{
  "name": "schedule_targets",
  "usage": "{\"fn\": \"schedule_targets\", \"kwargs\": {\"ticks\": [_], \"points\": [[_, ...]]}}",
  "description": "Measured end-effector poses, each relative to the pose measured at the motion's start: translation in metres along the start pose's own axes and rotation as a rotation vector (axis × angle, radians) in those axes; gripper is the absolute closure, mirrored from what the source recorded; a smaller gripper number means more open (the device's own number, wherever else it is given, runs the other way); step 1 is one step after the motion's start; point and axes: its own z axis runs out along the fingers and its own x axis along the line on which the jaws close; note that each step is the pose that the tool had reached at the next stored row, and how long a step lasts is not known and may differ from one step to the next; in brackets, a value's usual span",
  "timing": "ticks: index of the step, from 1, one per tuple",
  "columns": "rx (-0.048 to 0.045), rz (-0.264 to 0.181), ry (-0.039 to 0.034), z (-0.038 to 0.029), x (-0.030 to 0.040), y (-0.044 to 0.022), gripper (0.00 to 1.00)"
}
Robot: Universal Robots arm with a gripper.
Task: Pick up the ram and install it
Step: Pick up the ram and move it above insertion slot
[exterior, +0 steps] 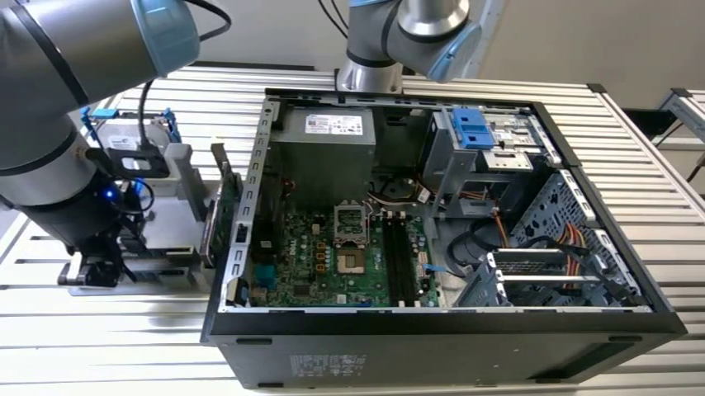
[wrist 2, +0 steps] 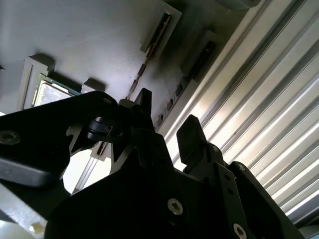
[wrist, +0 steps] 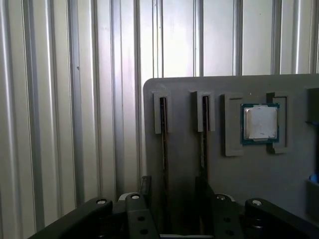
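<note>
So the gripper [wrist: 173, 185] is open, down at the tray [wrist: 259, 189] at 9 o'clock from the case [exterior: 441, 346] in the exterior view, ram [wrist: 163, 134] between its fingers.

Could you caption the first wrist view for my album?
Gripper, jaws open, close to the ram in a grey tray, processor chip nearby.

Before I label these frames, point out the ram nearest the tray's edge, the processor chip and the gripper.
ram [wrist: 163, 139], first wrist view, its exposed edge
processor chip [wrist: 259, 123], first wrist view, centre of silver lid
gripper [wrist: 173, 185], first wrist view, midway between fingertips
</note>
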Motion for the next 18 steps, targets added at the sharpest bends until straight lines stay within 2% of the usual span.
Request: {"fn": "schedule_targets", "kwargs": {"ticks": [18], "points": [[0.0013,0.000,0.0000,0.0121,0.0006,0.0002,0.00]]}}
